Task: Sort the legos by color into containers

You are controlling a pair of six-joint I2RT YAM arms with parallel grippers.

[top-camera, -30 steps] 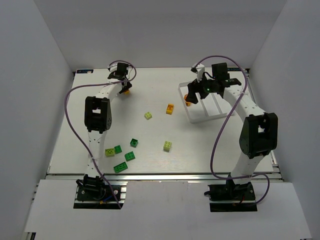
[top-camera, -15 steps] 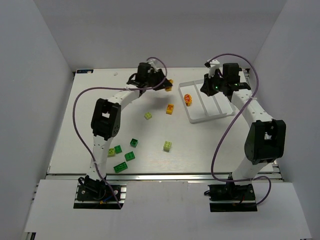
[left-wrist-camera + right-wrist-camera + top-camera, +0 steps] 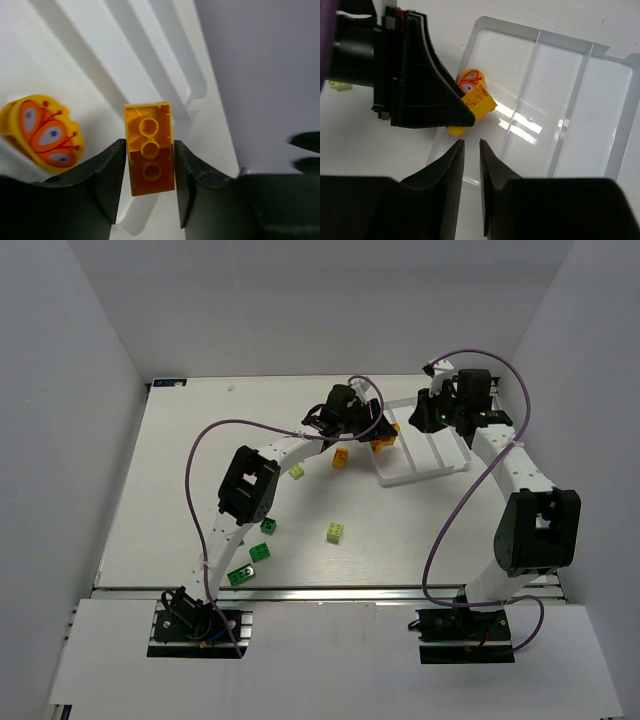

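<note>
My left gripper (image 3: 383, 437) (image 3: 149, 141) is shut on a translucent orange lego (image 3: 149, 150) (image 3: 381, 445), which hangs underside up just above the left compartment of the white tray (image 3: 440, 455) (image 3: 145, 45). The right wrist view shows that same lego (image 3: 479, 102) poking out from the left gripper's black body (image 3: 410, 75). A yellow rounded piece with an orange butterfly (image 3: 42, 132) (image 3: 470, 80) lies in that compartment beside it. My right gripper (image 3: 428, 418) (image 3: 471, 141) hovers over the tray (image 3: 570, 125), its jaws a narrow gap apart with nothing between them.
Loose on the table are another orange lego (image 3: 340, 457), three yellow-green legos (image 3: 297, 471) (image 3: 335, 532) and four dark green ones (image 3: 268, 526) (image 3: 260, 551) (image 3: 240, 576). The left arm arches across the table's middle. White walls enclose the table.
The left arm swung right from the back left corner, carrying the orange lego over the tray. The right gripper left the butterfly piece in the tray and drew back to the right.
</note>
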